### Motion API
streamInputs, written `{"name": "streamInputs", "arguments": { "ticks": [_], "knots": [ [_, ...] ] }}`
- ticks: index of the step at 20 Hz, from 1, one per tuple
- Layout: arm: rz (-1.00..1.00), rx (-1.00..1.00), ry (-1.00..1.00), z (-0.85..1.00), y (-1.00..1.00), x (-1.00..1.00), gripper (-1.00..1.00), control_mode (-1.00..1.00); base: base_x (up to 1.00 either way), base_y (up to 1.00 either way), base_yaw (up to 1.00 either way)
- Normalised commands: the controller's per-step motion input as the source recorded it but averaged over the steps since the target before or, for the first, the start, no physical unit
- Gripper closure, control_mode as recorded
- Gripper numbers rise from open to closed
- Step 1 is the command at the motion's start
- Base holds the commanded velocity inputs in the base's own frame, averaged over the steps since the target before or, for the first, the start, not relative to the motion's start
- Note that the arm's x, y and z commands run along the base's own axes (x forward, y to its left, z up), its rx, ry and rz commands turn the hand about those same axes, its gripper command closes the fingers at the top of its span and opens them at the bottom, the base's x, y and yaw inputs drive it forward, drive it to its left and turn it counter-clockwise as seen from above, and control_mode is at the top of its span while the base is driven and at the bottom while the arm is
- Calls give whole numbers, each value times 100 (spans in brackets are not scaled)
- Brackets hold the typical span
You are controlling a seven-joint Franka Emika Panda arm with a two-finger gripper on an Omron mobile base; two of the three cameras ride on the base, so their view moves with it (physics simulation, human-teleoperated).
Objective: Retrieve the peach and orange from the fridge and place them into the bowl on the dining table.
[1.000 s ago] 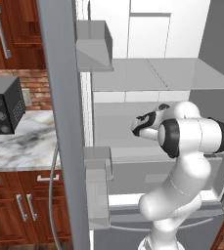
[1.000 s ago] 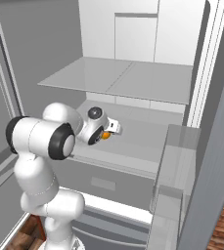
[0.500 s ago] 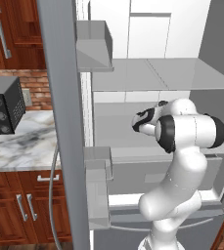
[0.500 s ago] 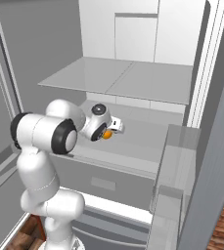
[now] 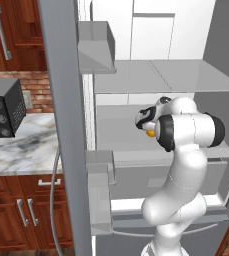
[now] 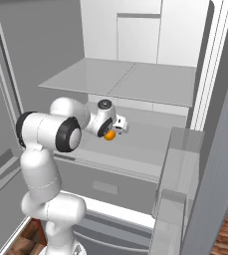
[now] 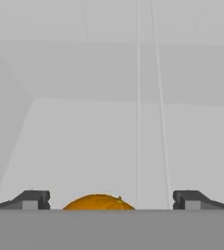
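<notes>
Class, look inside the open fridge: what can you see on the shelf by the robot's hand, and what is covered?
An orange sits on the fridge shelf between the gripper's open jaws. The hand covers only a small part of it in the right base view.

Orange on fridge shelf, seemingly between open pincer tips

Inside the fridge, the orange is only slightly covered by the robot's hand in the right base view, so that most of it is seen below the wrist. In the left base view a sliver of the orange is seen at the edge of the forearm. In the hand view the top curve of the orange is seen between the fingertips; its lower part is cut off at the bottom, so contact with the shelf cannot be judged. The fridge doors are cropped by the picture edges in both base views.
</notes>
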Motion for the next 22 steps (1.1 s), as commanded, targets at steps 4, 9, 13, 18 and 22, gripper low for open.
{"name": "streamInputs", "arguments": {
  "ticks": [4,9,13,18,22],
  "knots": [
    [0,0,0,-67,0,-47,-100,-100,0,0,0],
    [0,0,0,-69,0,-63,-100,-100,0,0,0],
    [0,0,0,-67,0,-56,-100,-100,0,0,0],
    [0,0,2,-70,0,-27,-100,-100,0,0,0],
    [0,0,4,-61,0,-2,100,-100,0,0,0]
  ]
}}
